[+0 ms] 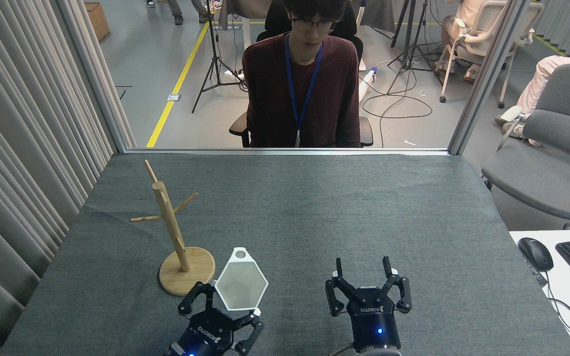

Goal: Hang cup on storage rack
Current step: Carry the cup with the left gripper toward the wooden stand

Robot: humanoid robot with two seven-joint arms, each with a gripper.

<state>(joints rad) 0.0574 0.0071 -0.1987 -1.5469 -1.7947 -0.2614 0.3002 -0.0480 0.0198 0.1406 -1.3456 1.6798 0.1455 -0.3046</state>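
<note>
Cup hanging takes place on a grey-covered table [314, 207], with a person [305, 84] seated beyond its far edge, watching. On the table's left side stands the storage rack [171, 232]: a round wooden base carrying an upright post with thin pegs angled outward, all bare. Just right of that base, the left gripper [225, 309] has its fingers closed around the lower body of the cup [241, 280], holding it mouth-up and tilted toward the viewer. The interior appears empty. The rim tab with its round hole points away, toward the table's far side, an orientation that likely leaves the hole free for threading onto a peg. The right gripper [362, 271] sits well right of the cup, fingers spread wide and holding nothing, apparently clear of the carrying arm's path.
</note>
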